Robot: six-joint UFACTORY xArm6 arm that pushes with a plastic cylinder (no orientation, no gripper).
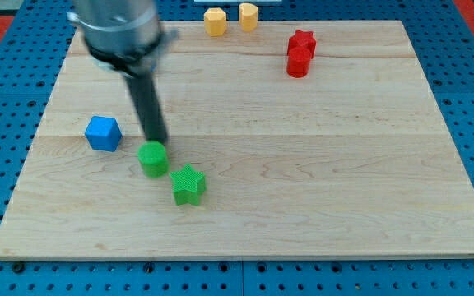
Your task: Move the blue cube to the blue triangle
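My tip (pixel 156 144) sits down on the wooden worktop (pixel 303 164), right at the far edge of the green cylinder (pixel 153 159), touching it or as good as. There's no gripper on this arm at all, just the straight dark rod, so nothing opens or shuts; everything happens by pushing.

The blue cube (pixel 103 133) is over on the left side of the worktop, just to the left of my tip and apart from it, with bare wood between them. It stands free, flat on one face, nothing leaning against it.

Now the puzzle: the blue triangle. I can't find it anywhere in this view. It may be hidden behind the arm's grey housing at the far left, or off the worktop; I can't tell.

As for handling, the cube looks like a small, rigid plastic piece, light, and it should slide easily on smooth wood. Nothing fragile there. The catch is rotation: push off-centre on a flat face and it will likely spin away from the rod. So I judge the contact belongs in the middle of the face opposite the direction of travel, low down where the tip already rides.

Other traffic: the green star (pixel 188 184) sits just near and right of the cylinder. Two yellow blocks (pixel 230 18) wait at the far edge, and a red star (pixel 302 41) touches a red cylinder (pixel 298 64) at far right, well apart from the action.
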